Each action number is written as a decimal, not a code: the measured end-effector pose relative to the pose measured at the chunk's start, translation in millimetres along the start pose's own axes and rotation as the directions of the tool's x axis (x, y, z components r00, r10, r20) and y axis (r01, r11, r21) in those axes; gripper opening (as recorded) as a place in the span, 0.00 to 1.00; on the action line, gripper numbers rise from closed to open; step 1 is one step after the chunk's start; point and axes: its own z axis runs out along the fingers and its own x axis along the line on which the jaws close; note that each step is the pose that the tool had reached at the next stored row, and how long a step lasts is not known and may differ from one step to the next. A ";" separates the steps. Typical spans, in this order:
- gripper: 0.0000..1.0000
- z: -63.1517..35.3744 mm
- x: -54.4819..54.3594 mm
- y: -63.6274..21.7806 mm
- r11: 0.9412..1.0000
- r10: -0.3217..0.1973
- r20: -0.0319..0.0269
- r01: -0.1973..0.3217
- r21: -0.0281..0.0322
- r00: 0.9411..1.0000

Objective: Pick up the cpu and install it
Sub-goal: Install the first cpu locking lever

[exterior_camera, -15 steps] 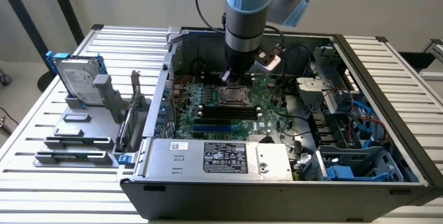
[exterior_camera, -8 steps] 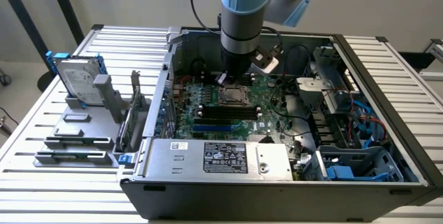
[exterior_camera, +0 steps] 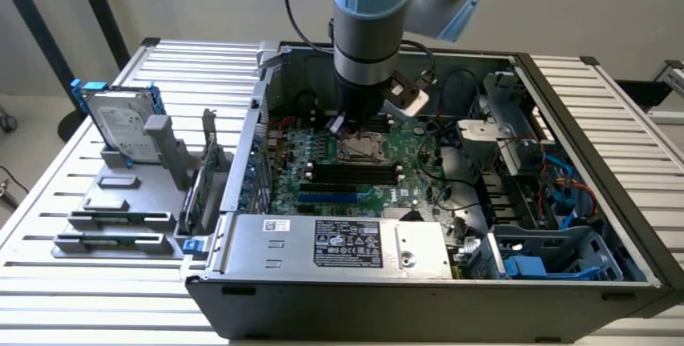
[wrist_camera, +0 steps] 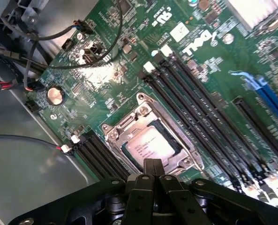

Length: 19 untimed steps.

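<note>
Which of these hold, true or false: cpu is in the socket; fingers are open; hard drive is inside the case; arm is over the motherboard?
1. The cpu sits in the socket. True.
2. The fingers are open. False: they are shut, holding nothing, just off the cpu.
3. The hard drive is inside the case. False: it stands in a rack outside, at the exterior view's left.
4. The arm is over the motherboard. True.
</note>
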 end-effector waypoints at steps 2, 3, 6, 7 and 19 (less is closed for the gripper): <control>0.11 -5.4 -4.5 1.4 1.000 0.000 0.000 0.000 0.000 1.000; 0.11 -8.2 -6.7 2.2 1.000 0.000 0.000 0.000 0.000 1.000; 0.11 -18.5 -12.6 4.7 1.000 0.000 0.000 0.000 0.000 1.000; 0.11 -21.9 -14.5 5.5 1.000 0.000 0.000 0.000 0.000 1.000; 0.11 -33.3 -38.1 3.1 1.000 0.006 -0.003 -0.005 0.005 1.000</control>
